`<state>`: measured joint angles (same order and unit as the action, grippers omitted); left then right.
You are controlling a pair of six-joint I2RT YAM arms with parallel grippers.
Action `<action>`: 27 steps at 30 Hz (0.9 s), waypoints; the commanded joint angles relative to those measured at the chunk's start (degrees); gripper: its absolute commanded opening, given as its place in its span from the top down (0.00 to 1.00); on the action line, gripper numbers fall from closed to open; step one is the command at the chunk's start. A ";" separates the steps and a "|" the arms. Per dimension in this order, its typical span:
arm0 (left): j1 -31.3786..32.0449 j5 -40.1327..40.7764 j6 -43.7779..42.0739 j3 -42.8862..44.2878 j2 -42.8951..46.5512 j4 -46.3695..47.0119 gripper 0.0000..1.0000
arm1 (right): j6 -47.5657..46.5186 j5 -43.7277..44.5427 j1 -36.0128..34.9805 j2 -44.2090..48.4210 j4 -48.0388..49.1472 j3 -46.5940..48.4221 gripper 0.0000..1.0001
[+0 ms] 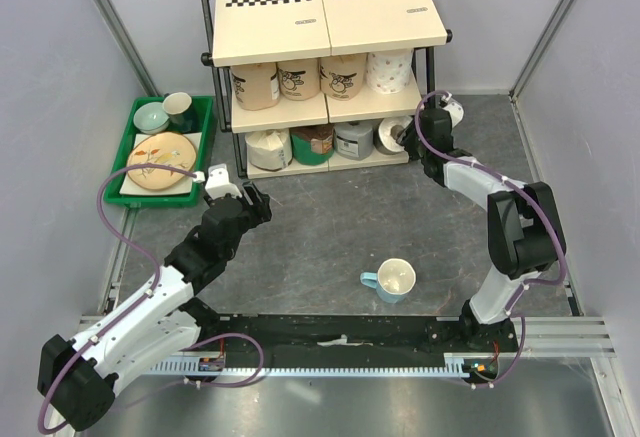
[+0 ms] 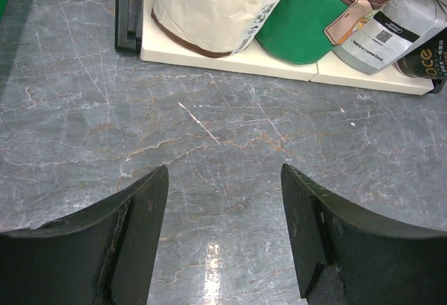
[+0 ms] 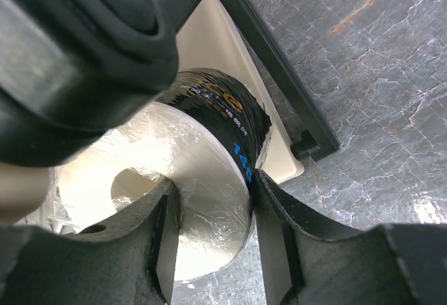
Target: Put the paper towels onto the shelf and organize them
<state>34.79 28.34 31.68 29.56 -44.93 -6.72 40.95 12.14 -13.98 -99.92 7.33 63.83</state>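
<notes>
My right hand (image 3: 213,211) is about half open, pinching the wall of a dark-banded roll (image 3: 216,120). One finger seems to press the end face beside the core, though the view is too close to be sure. The roll sits at the right end of the shelf's (image 1: 268,19) bottom tier, its front over the board's corner. My left hand (image 2: 223,200) hangs half open and empty above the desk (image 2: 209,130). I judge this the placing step: the next move calls for pushing the roll further in, then letting go.

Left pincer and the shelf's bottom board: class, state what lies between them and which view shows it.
Nothing but bare grey marbled tabletop lies between the open left pincer and the shelf's bottom board; the left wrist view shows it.
</notes>
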 commanded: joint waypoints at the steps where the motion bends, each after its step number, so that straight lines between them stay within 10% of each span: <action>1: -0.07 1.11 0.31 -0.64 0.72 2.06 0.27 | 0.27 -1.33 0.27 0.34 4.27 3.05 0.48; 27: -0.07 0.93 0.22 -0.38 1.25 1.54 0.27 | -0.87 0.87 0.62 8.25 4.27 -2.39 0.32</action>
<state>34.79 28.32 31.70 29.36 -44.47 -6.74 40.49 12.16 -13.69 -94.76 9.45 62.74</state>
